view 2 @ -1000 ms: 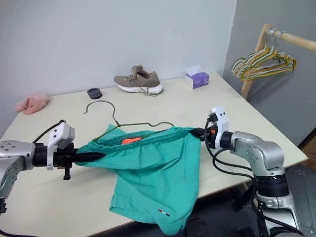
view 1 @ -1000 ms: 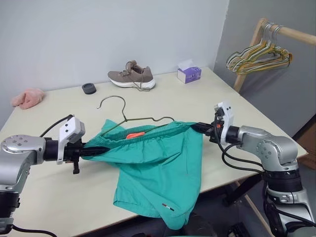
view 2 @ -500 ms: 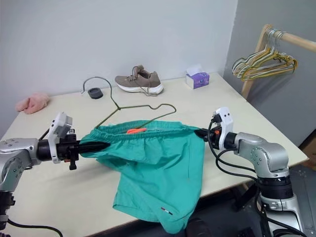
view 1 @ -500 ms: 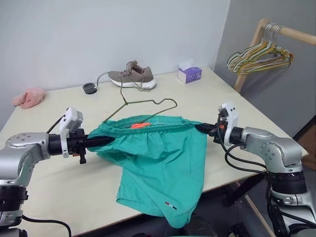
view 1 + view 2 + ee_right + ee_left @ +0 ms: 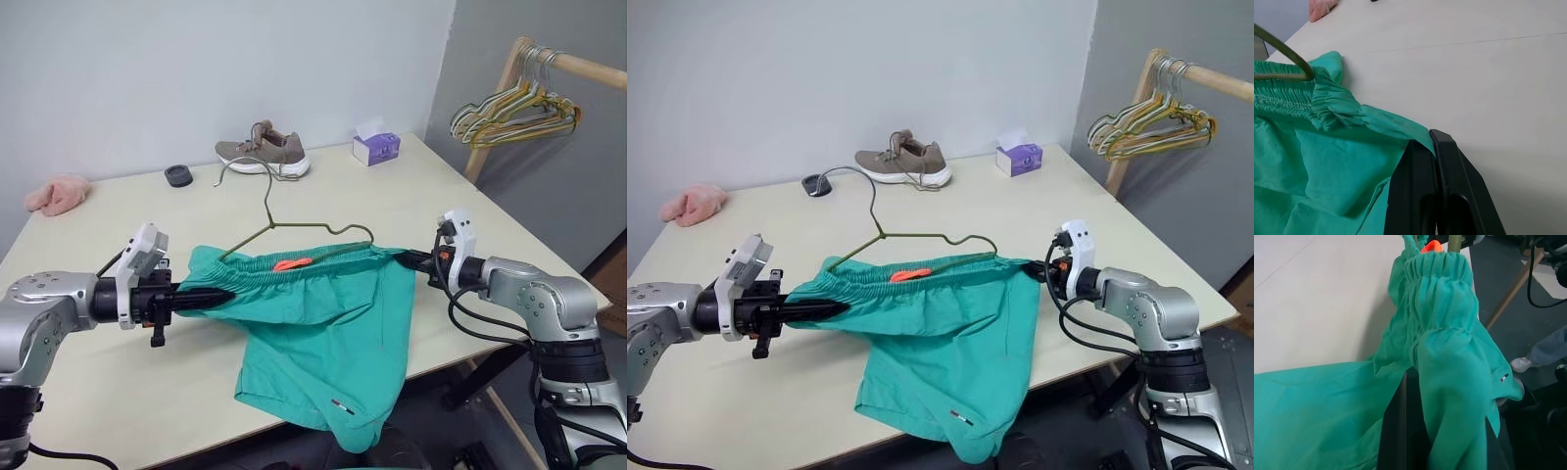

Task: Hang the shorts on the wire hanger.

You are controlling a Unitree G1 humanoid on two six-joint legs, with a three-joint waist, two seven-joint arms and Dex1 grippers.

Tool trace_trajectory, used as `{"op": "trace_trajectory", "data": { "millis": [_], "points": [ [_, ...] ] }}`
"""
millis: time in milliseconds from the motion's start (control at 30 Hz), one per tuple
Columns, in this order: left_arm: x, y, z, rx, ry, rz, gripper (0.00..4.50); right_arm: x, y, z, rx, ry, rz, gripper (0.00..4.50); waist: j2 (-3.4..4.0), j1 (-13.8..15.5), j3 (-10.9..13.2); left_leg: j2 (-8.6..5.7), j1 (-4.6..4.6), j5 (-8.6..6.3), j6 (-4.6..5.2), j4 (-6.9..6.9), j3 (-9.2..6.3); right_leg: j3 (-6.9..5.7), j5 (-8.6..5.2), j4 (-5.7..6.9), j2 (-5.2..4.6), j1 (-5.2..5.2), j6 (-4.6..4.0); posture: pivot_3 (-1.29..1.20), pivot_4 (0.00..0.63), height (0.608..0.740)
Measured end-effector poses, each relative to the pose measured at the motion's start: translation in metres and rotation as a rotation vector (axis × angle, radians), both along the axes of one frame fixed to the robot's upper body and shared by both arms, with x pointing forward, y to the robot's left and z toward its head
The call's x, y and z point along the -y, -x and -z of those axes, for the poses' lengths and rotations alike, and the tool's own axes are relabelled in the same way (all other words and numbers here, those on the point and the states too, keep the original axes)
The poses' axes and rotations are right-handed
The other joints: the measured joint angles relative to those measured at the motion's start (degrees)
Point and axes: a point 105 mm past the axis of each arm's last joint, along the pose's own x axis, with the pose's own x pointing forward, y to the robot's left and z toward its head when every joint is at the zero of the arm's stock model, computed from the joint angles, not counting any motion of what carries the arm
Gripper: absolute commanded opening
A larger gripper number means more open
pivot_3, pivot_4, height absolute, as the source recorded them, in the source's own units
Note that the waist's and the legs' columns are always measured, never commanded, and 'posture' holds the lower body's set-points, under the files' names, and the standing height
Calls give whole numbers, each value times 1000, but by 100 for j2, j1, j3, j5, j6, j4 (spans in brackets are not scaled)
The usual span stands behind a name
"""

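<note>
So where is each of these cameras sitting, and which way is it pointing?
Left eye view: on the head, looking forward and down over the table; both arms show, holding the shorts stretched between them.
Right eye view: the head's other eye, showing the same scene from slightly aside.
Left wrist view: on the left wrist, looking along the waistband; its fingers are partly wrapped in fabric.
Right wrist view: on the right wrist, looking along its shut fingers across the tabletop.
Shared: both wrist views show the shorts and the wire hanger.
</note>
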Motion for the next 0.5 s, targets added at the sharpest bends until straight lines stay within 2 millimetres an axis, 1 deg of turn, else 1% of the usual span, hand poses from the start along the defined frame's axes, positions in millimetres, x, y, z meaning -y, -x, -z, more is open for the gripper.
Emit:
{"op": "trace_trajectory", "data": {
  "millis": [67,167,200,400,500],
  "points": [
    [-3,1,1,5,-30,1,0,4,-1,2,-4,15,16,52,0,0,0,0,0,0,0,-1,1,0,5,-1,0,-1,-9,-308,0,740],
    [-14,3,6,-7,-82,-16,0,30,-8,4,-9,74,119,52,4,6,3,-1,-1,0,0,-1,5,3,6,-2,-1,-2,-10,-308,0,740],
    [-17,3,8,-9,-100,-24,0,35,-9,2,-2,76,136,52,5,8,3,0,-1,0,0,-2,5,2,5,-2,-1,-1,-9,-308,0,740],
    [-24,3,13,6,-144,-26,0,34,-9,0,5,75,133,52,8,-9,5,2,0,0,0,-1,6,4,-2,-1,2,-1,1,-307,0,740],
    [-24,2,13,6,-142,-32,0,26,-6,-3,30,83,87,52,8,-3,5,3,0,0,0,-1,6,4,-4,-1,1,-1,4,-308,0,740]
  ]
}}
